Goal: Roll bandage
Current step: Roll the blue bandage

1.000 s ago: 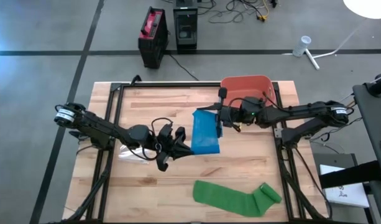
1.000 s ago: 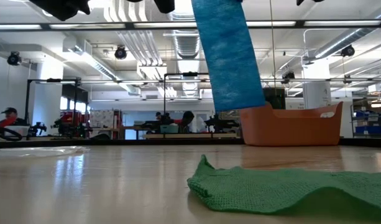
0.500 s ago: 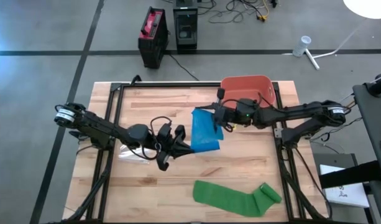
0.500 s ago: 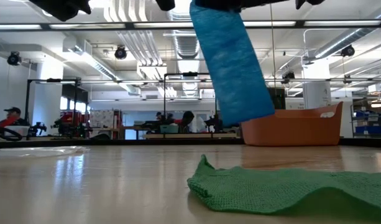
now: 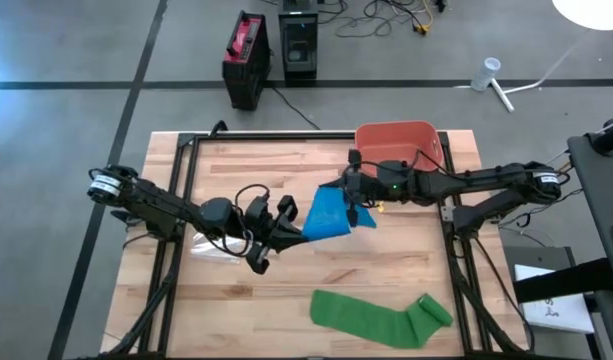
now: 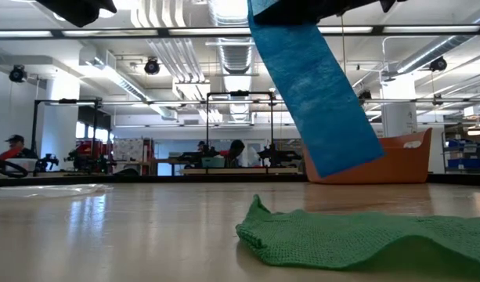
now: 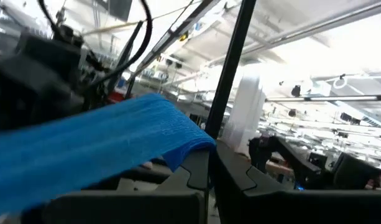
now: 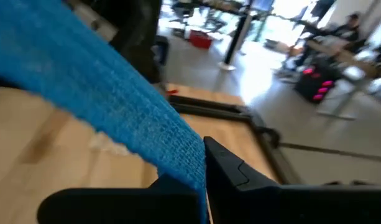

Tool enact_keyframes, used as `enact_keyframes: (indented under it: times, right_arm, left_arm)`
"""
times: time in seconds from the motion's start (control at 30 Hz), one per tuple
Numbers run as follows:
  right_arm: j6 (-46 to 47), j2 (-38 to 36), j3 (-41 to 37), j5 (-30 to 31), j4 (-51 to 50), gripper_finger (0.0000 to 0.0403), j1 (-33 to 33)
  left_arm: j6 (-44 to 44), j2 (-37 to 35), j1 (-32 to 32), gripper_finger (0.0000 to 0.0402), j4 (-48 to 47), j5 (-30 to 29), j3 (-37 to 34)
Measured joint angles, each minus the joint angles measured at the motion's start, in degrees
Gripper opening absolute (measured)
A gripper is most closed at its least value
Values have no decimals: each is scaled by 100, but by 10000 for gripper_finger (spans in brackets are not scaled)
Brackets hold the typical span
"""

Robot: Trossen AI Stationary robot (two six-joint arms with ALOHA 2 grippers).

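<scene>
STEP: roll blue bandage (image 5: 329,214) | POSITION: held in air above surface (image 5: 236,160), between both arms | LEFT GRIPPER (image 5: 283,222): jaws clamped on one bandage end | RIGHT GRIPPER (image 5: 350,190): jaws clamped partway along bandage | METHOD: maintain even tension, keep edges aligned while winding.

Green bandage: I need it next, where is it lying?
In the high view the green woven bandage lies flat on the wooden table at its near right edge, apart from both arms.
</scene>
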Motion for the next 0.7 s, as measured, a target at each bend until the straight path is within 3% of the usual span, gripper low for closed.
enact_keyframes:
  times: [0.13,0.43,0.7]
  right_arm:
    - [422,2,0,-491,-66,0,10]
    - [657,-92,-4,-480,-173,3,252]
    - [736,-441,-7,-217,-449,72,416]
  left_arm:
    - [186,0,7,0,44,-208,0]
    - [395,-46,192,0,35,-313,0]
    - [568,-208,424,0,0,-334,2]
